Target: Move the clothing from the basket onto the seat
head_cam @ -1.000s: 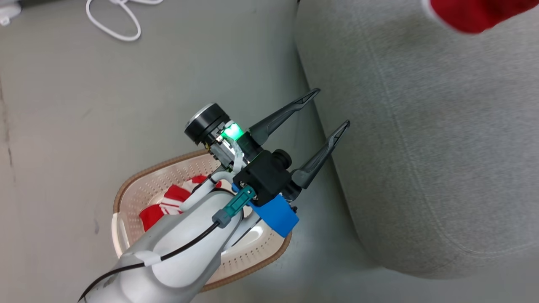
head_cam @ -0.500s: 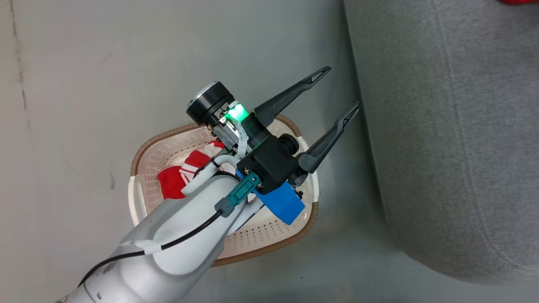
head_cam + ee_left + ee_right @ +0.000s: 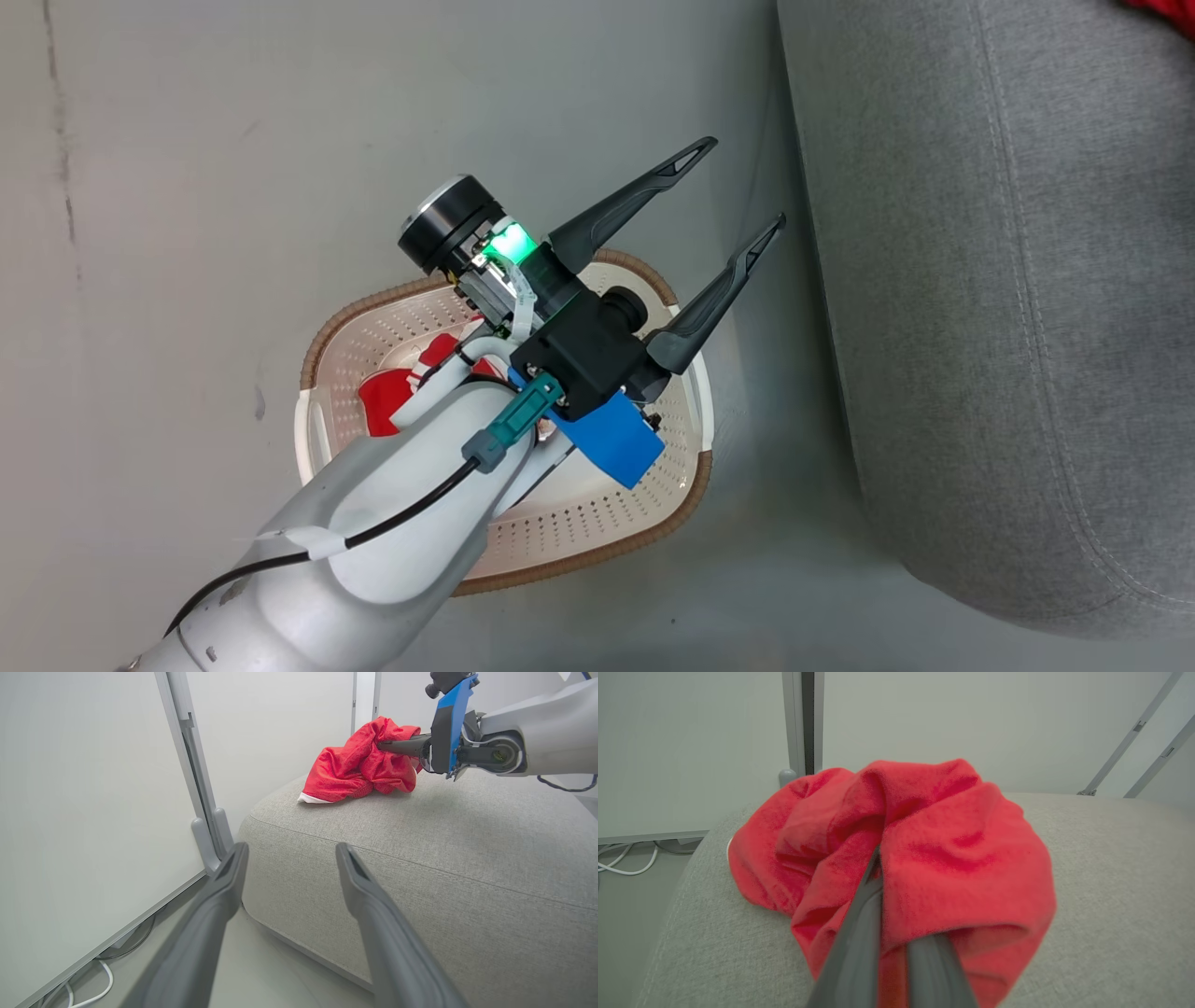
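Note:
My left gripper (image 3: 744, 182) hangs open above the cream basket (image 3: 597, 555), its fingers pointing toward the seat (image 3: 980, 280). A red garment with white stripes (image 3: 387, 411) lies in the basket, partly hidden by my left forearm. In the left wrist view my left gripper (image 3: 292, 849) has nothing between its fingers. There my right gripper (image 3: 380, 745) is shut on a plain red garment with a white edge (image 3: 355, 770) that rests on the grey seat (image 3: 420, 849). The right wrist view has my right gripper (image 3: 878, 851) buried in that red garment (image 3: 934, 826) on the seat (image 3: 1111, 905).
The basket stands on grey floor (image 3: 187, 187) close to the seat's rounded edge. A pale wall panel with a grey post (image 3: 205, 826) rises behind the seat. White cables (image 3: 107, 980) lie on the floor by the wall.
The head camera has swung, so basket and seat have shifted right in the picture. My left gripper stays open above the basket.

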Robot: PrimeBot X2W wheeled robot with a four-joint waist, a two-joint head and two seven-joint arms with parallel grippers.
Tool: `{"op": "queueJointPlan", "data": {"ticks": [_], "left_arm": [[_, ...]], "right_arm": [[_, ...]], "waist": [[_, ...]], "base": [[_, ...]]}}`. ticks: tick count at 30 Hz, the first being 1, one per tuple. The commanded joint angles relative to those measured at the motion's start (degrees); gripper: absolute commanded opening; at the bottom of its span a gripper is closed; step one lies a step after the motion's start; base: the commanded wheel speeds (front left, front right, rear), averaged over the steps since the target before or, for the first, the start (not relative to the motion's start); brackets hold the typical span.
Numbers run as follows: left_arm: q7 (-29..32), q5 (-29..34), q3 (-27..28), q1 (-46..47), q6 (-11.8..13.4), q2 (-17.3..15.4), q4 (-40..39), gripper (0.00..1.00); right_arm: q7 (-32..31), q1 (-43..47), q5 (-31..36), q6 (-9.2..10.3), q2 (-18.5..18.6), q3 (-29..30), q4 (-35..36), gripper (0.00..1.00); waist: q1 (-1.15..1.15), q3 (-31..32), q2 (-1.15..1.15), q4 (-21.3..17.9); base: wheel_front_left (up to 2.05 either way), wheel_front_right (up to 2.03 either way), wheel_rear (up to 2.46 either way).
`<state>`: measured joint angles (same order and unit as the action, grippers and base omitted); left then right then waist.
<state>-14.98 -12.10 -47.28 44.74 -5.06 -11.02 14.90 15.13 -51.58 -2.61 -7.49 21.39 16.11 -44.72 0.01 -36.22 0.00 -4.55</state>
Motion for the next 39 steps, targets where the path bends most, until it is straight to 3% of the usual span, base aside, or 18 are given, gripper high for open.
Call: {"op": "queueJointPlan", "data": {"ticks": [1,2,10,20,31,39], "left_arm": [[-0.29,-0.01,0.21,0.07,0.32,-0.42,0.0,1.0],[-0.29,-0.07,0.33,-0.33,0.45,-0.47,0.0,1.0],[-0.29,-0.93,1.53,-4.08,1.06,-0.24,-0.04,1.0],[-0.29,-3.07,6.92,-12.27,3.73,-0.69,-0.7,1.0],[-0.25,-4.22,16.24,-23.61,6.71,-1.59,-2.74,1.0],[-0.25,-3.04,23.31,-30.12,7.26,-1.62,-2.74,1.0]], "right_arm": [[0.04,0.22,-0.36,-0.01,-0.07,0.47,0.58,0.59],[0.04,0.73,-0.62,-0.01,-0.41,0.64,0.77,1.0],[0.04,8.78,-3.04,-0.01,-2.02,2.21,4.77,1.0],[0.04,23.73,-3.93,-0.01,-5.39,-1.81,16.3,1.0],[0.04,34.29,-5.96,-0.01,-11.7,-11.69,27.68,1.0],[0.03,37.71,-6.17,-0.01,-14.75,-16.37,32.4,1.0]], "waist": [[-0.01,0.58,0.0,-0.37],[-0.01,1.12,0.0,-0.55],[-0.01,7.87,0.0,-1.6],[-0.01,17.51,0.0,-1.34],[-0.01,26.48,0.0,4.04],[-0.01,31.0,0.0,8.36]], "base": [[0.0,0.0,0.0],[0.0,0.0,0.0],[0.0,0.0,0.0],[0.0,0.0,0.0],[0.0,0.0,0.0],[0.0,0.0,0.0]]}}
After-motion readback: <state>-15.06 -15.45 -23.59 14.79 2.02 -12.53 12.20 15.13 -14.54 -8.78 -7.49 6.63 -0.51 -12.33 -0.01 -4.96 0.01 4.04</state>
